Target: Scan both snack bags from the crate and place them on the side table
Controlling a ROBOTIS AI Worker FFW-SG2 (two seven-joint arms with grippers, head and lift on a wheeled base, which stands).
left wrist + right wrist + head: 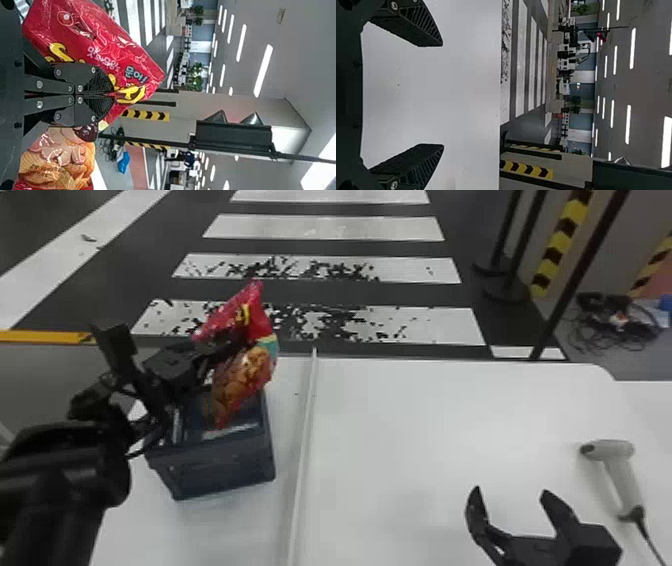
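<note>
My left gripper (220,349) holds a red snack bag (246,370) over the dark crate (215,467), the bag hanging tilted with its lower tip at the crate's opening. In the left wrist view the gripper (113,95) is shut on the middle of the red bag (119,51), whose lower part shows a picture of chips. Low on the right of the head view, my right gripper (510,495) stands open above the white table; in the right wrist view the gripper (442,95) has nothing between its spread fingers. The scanner (617,475) lies right of it.
The white table (400,415) has a raised seam (302,440) running just right of the crate. A cable trails from the scanner to the bottom edge. Dark poles (575,280) and striped posts stand beyond the table's back right corner.
</note>
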